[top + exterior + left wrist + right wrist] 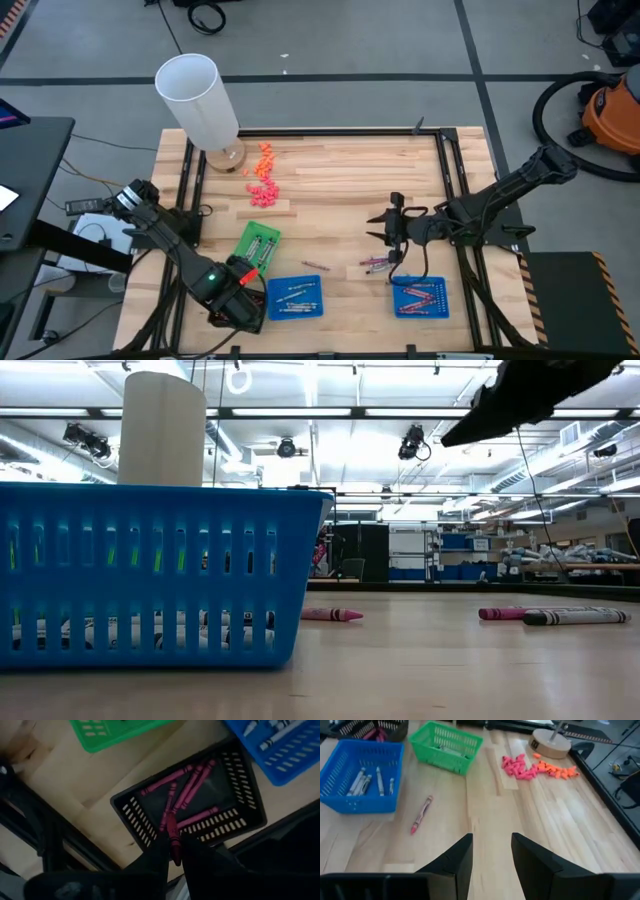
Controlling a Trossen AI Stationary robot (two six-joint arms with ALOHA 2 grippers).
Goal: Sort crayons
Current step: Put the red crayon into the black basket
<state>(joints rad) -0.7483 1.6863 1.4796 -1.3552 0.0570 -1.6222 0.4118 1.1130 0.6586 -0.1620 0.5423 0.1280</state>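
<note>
Sorting is well along. The left gripper (173,851) holds a maroon crayon (173,838) in its jaws above the black tray (235,815), which already contains several. Both blue trays (296,297) and the green tray (257,243) hold crayons. A few loose crayons (376,263) remain on the surface near the right gripper (492,851), jaws apart and empty.

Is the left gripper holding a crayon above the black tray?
Yes: the left gripper pinches a maroon crayon directly over the black tray, which holds several like it.
</note>
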